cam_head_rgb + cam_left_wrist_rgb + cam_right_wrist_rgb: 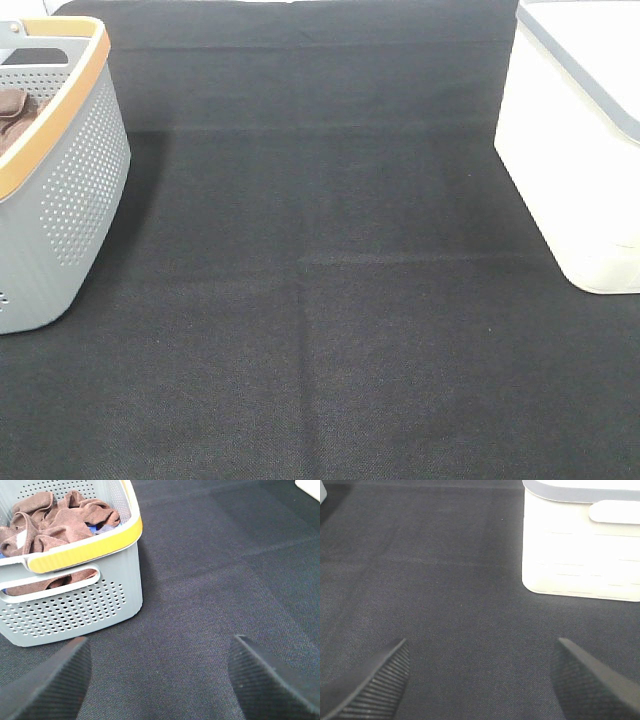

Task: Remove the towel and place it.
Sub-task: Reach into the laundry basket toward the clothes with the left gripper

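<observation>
Black woven table cover [330,300] spans the bench. White plastic bin with grey rim [575,170] stands well apart from the grey perforated plastic basket with yellow rim [85,555]. Crumpled brown terry towel [55,517] lies heaped inside the basket. Left gripper [160,645]: jaws spread, empty, just outside the basket. Right gripper [481,645]: jaws spread, empty, far from the basket. Judgement: left should drop onto a raised fold, pinch deep, and lift straight up clear of the basket rim.
</observation>
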You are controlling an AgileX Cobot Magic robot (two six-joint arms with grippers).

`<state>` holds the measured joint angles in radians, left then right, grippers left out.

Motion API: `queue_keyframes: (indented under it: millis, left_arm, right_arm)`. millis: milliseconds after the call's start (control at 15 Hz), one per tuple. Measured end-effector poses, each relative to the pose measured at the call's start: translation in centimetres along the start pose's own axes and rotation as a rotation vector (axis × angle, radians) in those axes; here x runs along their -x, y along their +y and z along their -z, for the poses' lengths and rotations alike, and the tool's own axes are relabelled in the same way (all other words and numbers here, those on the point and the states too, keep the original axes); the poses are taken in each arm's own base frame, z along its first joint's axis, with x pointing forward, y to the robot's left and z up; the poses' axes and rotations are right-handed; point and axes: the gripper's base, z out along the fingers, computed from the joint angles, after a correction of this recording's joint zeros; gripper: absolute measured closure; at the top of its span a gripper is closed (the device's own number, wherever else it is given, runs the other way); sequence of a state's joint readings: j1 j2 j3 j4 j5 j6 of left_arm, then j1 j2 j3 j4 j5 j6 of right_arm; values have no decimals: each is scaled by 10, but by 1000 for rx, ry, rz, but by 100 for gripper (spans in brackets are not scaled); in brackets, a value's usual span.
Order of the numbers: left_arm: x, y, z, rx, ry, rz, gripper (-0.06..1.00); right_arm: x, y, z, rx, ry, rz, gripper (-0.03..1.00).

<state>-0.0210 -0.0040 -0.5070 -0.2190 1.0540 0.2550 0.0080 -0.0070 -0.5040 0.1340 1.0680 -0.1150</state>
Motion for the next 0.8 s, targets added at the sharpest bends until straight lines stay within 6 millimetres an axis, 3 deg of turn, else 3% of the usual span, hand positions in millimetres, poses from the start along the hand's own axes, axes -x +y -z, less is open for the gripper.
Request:
queue_keyframes:
  millis: [800]
  left_arm:
    - [0, 0, 0, 0, 0, 0, 22]
  right_arm:
    - [0, 0, 0, 0, 0, 0, 23]
